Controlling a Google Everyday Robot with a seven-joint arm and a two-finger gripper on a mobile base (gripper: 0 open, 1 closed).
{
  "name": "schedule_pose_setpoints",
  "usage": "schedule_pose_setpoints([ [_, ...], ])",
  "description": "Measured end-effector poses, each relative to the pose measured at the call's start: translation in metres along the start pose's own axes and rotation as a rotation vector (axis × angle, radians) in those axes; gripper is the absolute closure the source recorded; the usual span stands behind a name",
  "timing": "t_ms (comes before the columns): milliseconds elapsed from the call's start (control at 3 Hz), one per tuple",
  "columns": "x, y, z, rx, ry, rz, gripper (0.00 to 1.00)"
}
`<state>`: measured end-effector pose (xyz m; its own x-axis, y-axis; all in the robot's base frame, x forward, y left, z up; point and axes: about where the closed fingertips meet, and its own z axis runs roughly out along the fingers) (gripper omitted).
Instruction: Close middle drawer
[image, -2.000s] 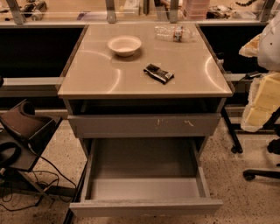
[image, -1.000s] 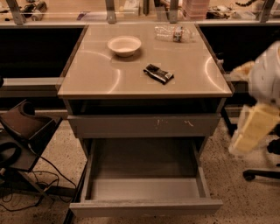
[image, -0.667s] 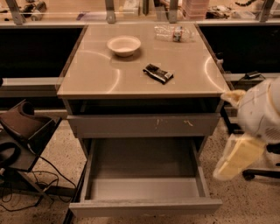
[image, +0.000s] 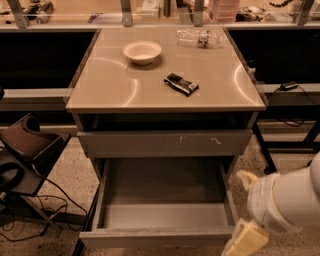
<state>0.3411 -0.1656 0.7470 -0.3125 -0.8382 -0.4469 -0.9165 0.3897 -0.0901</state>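
Note:
The middle drawer (image: 155, 237) is pulled far out at the bottom of the cabinet. Its plain grey front faces me and its grey inside is empty. Above it sits a closed grey drawer front (image: 160, 143) with pale yellowish scratch marks. My white arm (image: 285, 200) comes in from the lower right. My gripper (image: 245, 241), pale yellow, hangs at the bottom edge of the camera view, right by the open drawer's front right corner.
On the beige cabinet top (image: 110, 85) lie a white bowl (image: 142, 51), a black packet (image: 181, 84) and a clear plastic bottle (image: 199, 36). A dark chair (image: 25, 150) and floor cables (image: 35, 210) are at the left. Black desk legs (image: 262, 150) stand at the right.
My arm has swung from the right side down and left, ending low by the open drawer's front right corner. The drawer has not moved.

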Motion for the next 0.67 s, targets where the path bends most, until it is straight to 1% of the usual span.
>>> schedule_pose_setpoints([
  [333,0.0552,0.0298,0.0465,-0.061,0.093,0.07,0.0],
  [667,0.0552,0.0298,0.0467,-0.061,0.093,0.07,0.0],
])
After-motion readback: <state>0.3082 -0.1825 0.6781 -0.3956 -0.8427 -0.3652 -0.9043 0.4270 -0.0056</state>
